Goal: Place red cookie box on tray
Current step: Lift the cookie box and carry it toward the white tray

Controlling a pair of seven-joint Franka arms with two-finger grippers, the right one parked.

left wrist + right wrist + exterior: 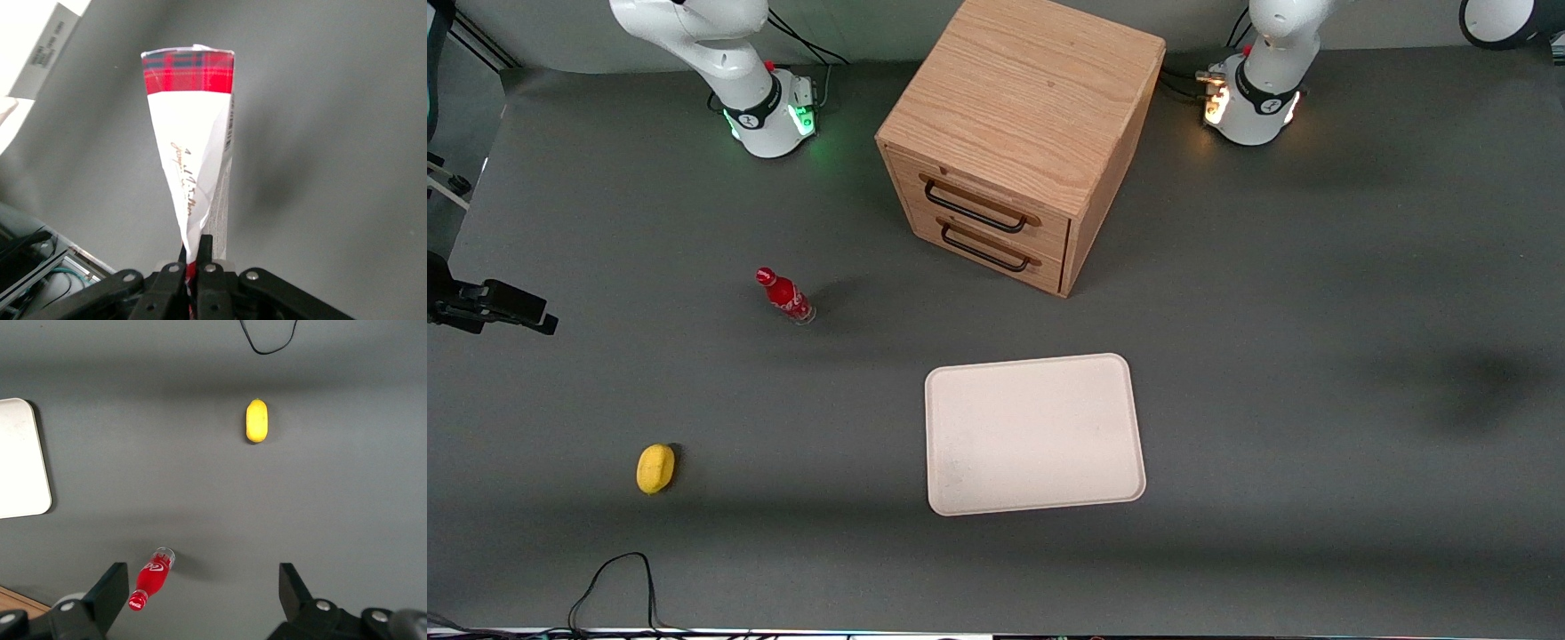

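In the left wrist view my left gripper (195, 243) is shut on one end of the red cookie box (190, 153). The box has a pale whitish face with gold script and a red tartan end (189, 72). Its gripped end is squeezed to a narrow wedge. The box hangs in the air over grey table surface. Neither gripper nor box shows in the front view. The cream-beige tray (1034, 434) lies flat and bare on the table, nearer the front camera than the cabinet. Its edge also shows in the right wrist view (20, 460).
A wooden drawer cabinet (1018, 142) stands at the back middle. A small red bottle (785, 296) and a yellow fruit (655, 468) lie toward the parked arm's end. A black cable (614, 578) loops at the front edge. A white printed object (40, 53) shows beside the box.
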